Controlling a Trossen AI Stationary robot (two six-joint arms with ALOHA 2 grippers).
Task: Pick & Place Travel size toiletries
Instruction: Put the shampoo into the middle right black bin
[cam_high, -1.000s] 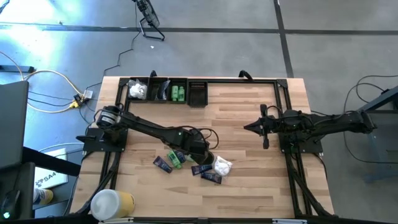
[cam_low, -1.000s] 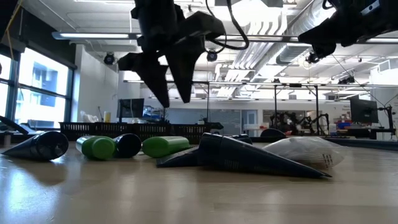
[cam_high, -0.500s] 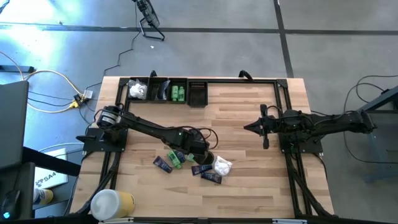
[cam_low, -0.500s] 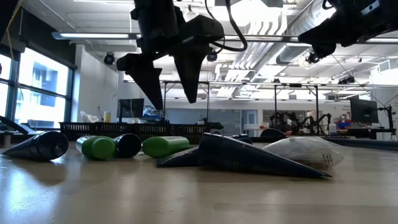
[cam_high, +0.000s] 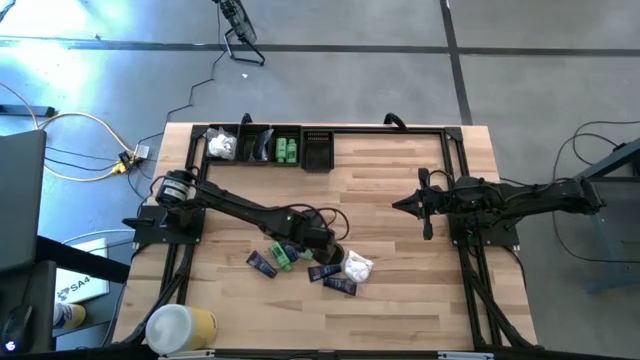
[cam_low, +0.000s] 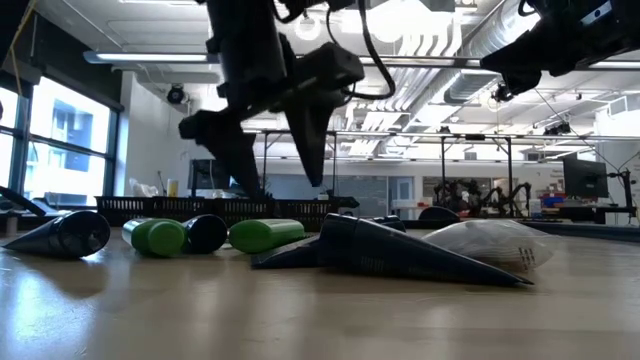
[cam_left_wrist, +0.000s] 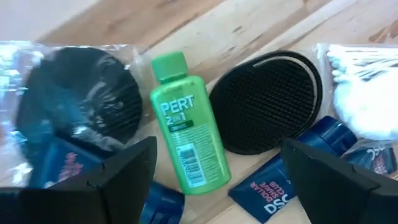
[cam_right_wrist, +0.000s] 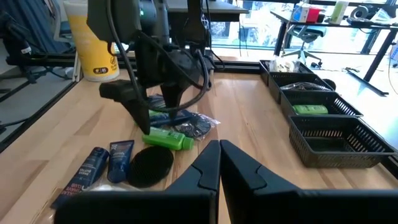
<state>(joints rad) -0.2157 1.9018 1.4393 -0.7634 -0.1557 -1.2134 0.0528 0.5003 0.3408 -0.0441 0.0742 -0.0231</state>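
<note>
Wooden desk is carrying scattered toiletries; left hand is hovering, fingers apart, straddling a green bottle. Right hand is waiting, fingers together.

Floor: grey concrete, cables trailing.
Ceiling: white ducts, strip lights.
Windows: tall panes at left.
Furniture: desks, office chair beyond.

1. The left gripper has come down closer to the table over the last second.
2. Its fingers have spread wider, from about half open to well apart.
3. They now straddle the green bottle from above.
</note>
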